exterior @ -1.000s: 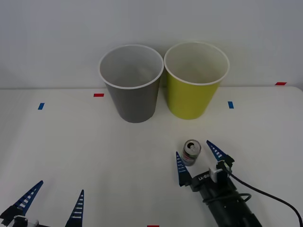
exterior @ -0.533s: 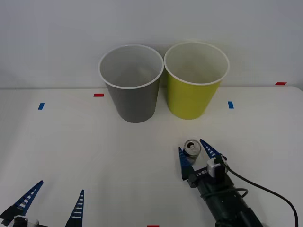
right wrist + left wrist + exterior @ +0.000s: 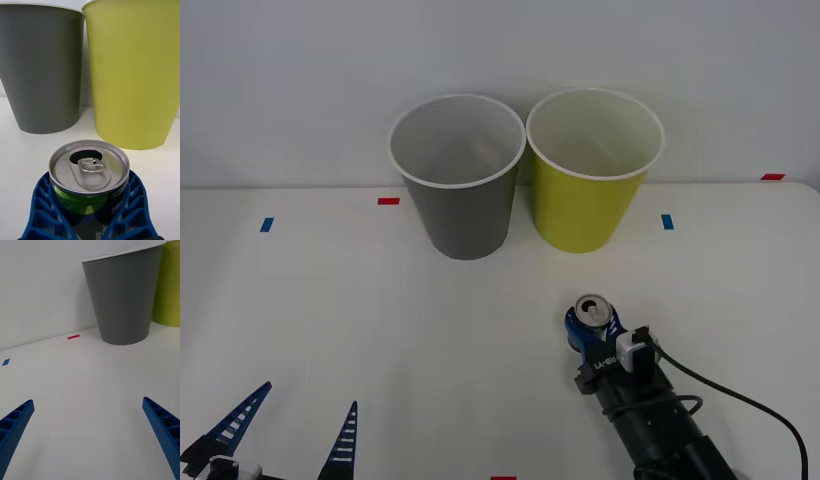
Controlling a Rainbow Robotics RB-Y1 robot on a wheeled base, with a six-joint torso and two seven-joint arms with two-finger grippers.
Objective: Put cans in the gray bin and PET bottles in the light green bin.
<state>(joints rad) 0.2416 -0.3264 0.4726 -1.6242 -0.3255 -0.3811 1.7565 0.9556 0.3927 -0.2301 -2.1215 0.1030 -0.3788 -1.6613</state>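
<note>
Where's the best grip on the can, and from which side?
Mid-body of the can, from the robot's side, level with the table. It stands upright, so its round wall suits opposed jaws. The right gripper is shut on it that way.

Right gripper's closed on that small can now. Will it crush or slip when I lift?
The small silver-topped drink can is already opened at its tab, so probably empty and light. Its thin wall may dent under a hard squeeze. The right gripper has its blue ribbed fingers wrapped around both sides, so slipping seems unlikely. It stands upright, so it should lift without rolling.
</note>
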